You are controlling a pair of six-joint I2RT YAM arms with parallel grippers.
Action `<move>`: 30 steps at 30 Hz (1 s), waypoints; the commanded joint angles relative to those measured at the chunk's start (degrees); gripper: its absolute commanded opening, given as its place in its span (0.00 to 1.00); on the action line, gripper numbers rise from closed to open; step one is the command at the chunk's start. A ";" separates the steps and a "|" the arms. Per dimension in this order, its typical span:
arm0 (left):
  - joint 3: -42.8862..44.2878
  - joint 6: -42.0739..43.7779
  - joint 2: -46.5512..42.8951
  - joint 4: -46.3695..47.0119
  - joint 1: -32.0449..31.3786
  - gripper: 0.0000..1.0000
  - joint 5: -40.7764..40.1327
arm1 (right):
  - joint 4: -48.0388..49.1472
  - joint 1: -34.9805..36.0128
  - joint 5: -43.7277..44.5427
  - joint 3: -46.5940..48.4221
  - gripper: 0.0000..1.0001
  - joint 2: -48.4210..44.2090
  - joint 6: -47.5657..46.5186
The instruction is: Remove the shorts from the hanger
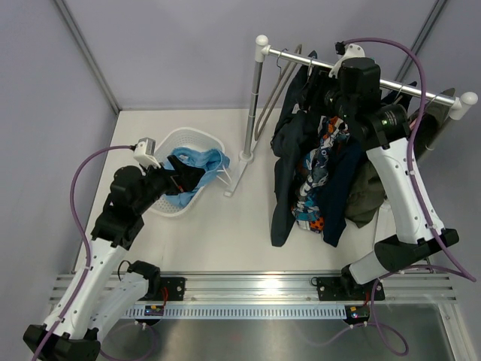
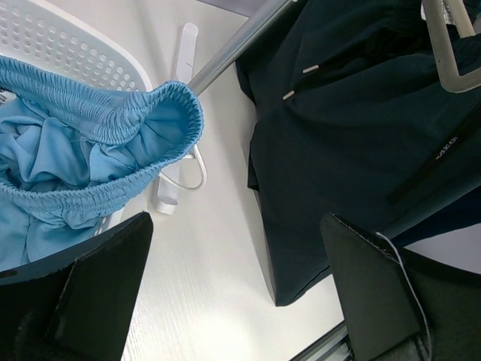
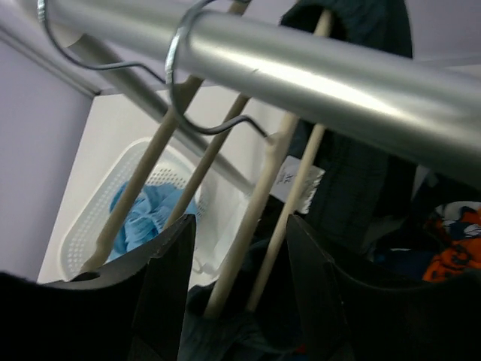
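Observation:
The light blue shorts point(image 1: 201, 161) lie in the white basket point(image 1: 197, 136); in the left wrist view they point(image 2: 90, 143) hang over its rim point(image 2: 68, 45). My left gripper point(image 1: 179, 177) is open and empty over the basket. The dark navy shorts point(image 1: 288, 154) hang on a hanger from the rail point(image 1: 301, 59) and also show in the left wrist view point(image 2: 353, 128). My right gripper point(image 1: 322, 94) is open just under the rail point(image 3: 301, 68). Two wooden hanger arms point(image 3: 252, 218) stand between its fingers point(image 3: 161, 293); its midpoint point(image 3: 240, 289) is over dark cloth.
Several other garments, one patterned orange and blue point(image 1: 316, 177), hang on the same rail. An empty hanger point(image 1: 272, 98) hangs at the rail's left end by the upright post point(image 1: 252, 105). Wire hooks point(image 3: 188, 75) sit on the rail. Purple walls close in behind.

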 commanded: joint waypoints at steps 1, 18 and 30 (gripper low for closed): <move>-0.21 -0.68 -0.93 2.16 -0.06 0.99 1.26 | 5.90 0.09 9.78 -1.52 0.59 -0.45 -0.87; -1.18 -0.85 -1.29 2.34 -0.15 0.99 1.26 | 8.11 0.97 9.69 -3.46 0.43 3.06 1.06; -1.00 -0.15 -2.61 1.46 -0.15 0.99 1.00 | 9.41 0.97 7.23 -3.11 0.08 1.05 3.08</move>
